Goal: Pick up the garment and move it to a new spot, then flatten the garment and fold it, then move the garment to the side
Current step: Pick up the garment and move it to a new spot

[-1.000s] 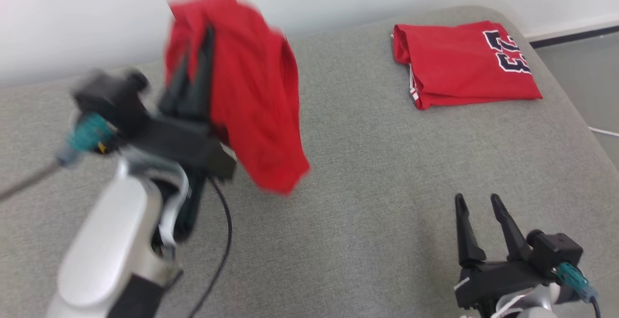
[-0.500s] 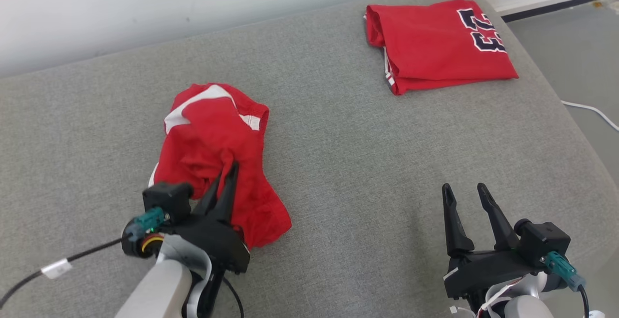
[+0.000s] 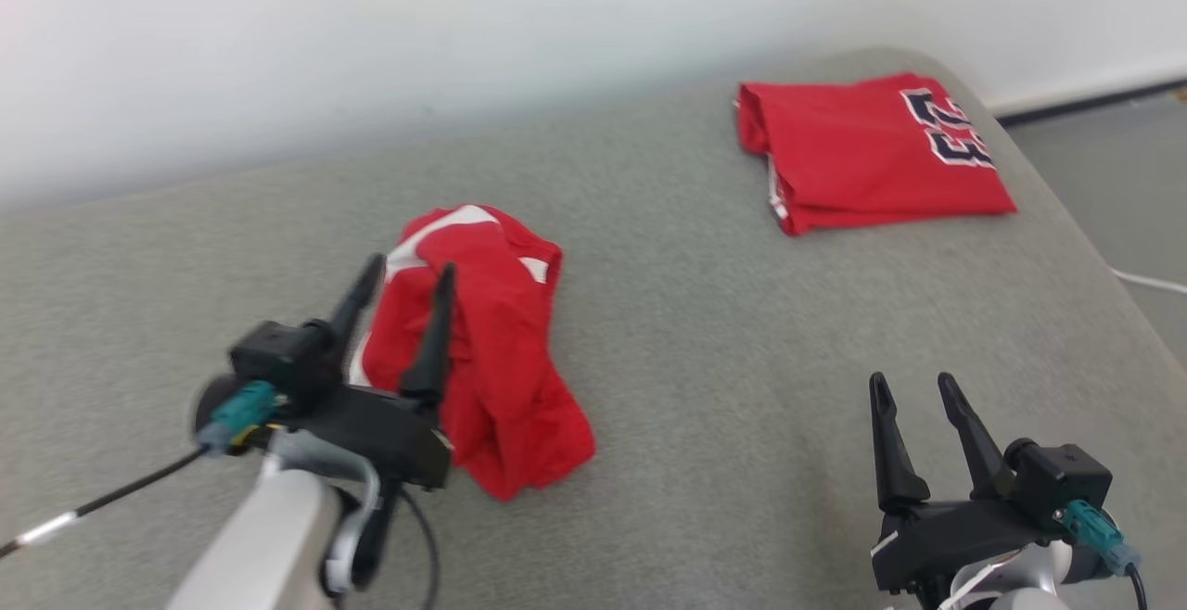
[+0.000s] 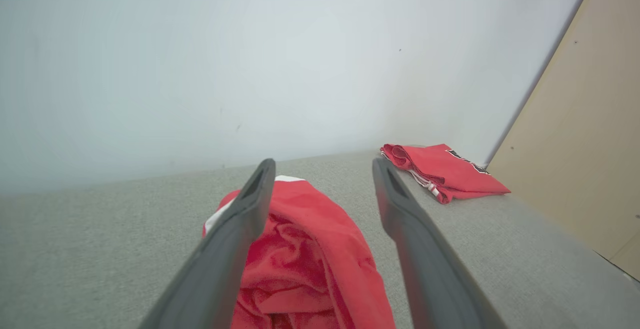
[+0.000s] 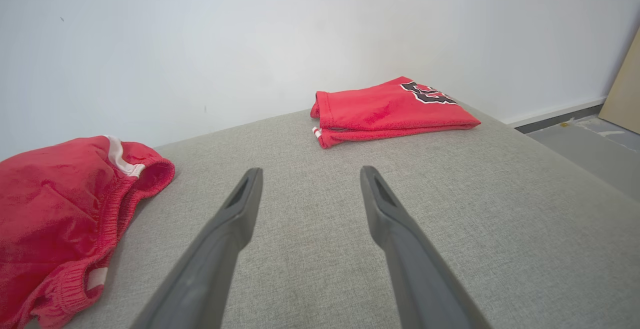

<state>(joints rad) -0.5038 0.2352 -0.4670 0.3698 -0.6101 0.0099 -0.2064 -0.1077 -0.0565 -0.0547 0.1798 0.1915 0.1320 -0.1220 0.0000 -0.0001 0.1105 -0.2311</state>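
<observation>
- Red garment [image 3: 501, 360]: crumpled on the grey couch [image 3: 723, 341], long axis running away from the robot.
- Left hand [image 3: 412, 267]: spread wide, empty, directly over it; the nearer hand.
- Right hand [image 3: 911, 378]: parted, empty, well apart.

Left jaws now apart, off garment [image 3: 505, 360].

- A folded jersey [image 3: 876, 151] is lying flat at the far right corner of a grey cushion [image 3: 695, 332], number facing up.
- A white wall [image 3: 371, 35] is rising behind the cushion.
- A white cable [image 3: 1150, 281] is trailing across the floor [image 3: 1122, 174].
</observation>
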